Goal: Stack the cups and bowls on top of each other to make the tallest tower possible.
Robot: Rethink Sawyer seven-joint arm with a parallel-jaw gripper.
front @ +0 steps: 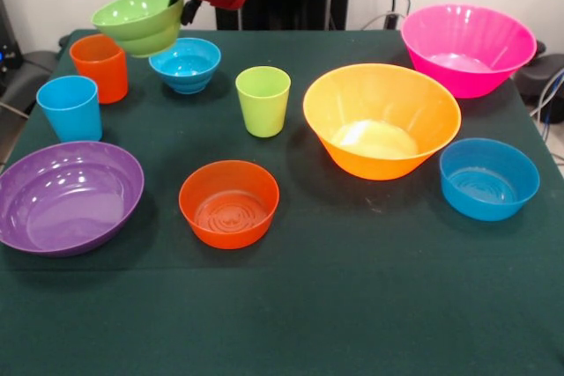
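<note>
Room to move lies mostly along the near edge of the table [291, 323], where the dark green cloth is bare from side to side. At the top of the front view the red and black gripper [187, 6] holds the small green bowl [139, 21] by its rim, lifted clear of the cloth and tilted; its fingers are closed on that rim, one inside the bowl, the other in plain view outside it.

Below it stand the orange cup [101, 67] and, just beside it toward the viewer, the light blue cup [70, 107], both upright near the table's left edge. The small blue bowl [186, 64] sits to the right of the orange cup. The lime green cup [263, 100] stands alone in the middle, apart from its neighbours, with nothing stacked on it.

The purple bowl [69, 196] fills the left edge, slightly overhanging it. The medium orange bowl [229, 203] rests in front of the green cup. The yellow-orange bowl [381, 119] sits right of centre, the medium blue bowl [488, 178] just beside it, and the pink bowl [468, 47] at the far right corner.

Behind the table run a pale wall and dark cables.
</note>
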